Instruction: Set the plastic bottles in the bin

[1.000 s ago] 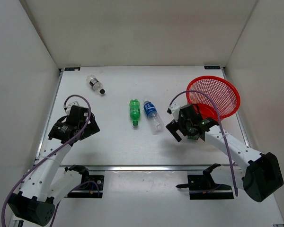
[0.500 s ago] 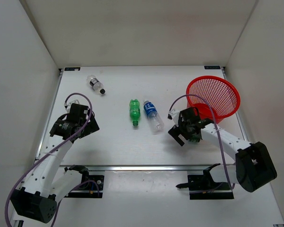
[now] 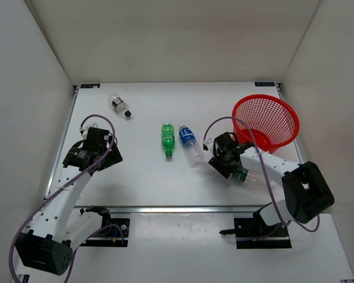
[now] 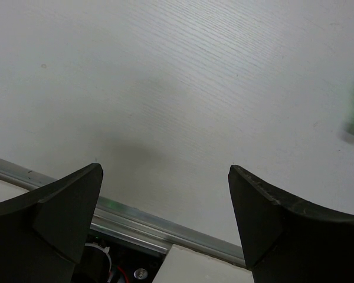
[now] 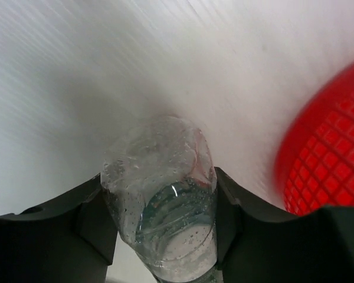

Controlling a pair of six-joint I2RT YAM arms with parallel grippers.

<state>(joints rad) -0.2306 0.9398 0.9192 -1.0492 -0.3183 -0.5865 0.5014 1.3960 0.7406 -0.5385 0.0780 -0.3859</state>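
No text can be read

Blue label on the clear bottle: print too small to make out; dark label on the black-capped bottle: likewise; gripped bottle, seen close from the right wrist: no lettering shows.

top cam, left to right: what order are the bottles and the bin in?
black-capped clear bottle → green bottle → blue-label bottle → clear bottle clamped in the right gripper → red bin
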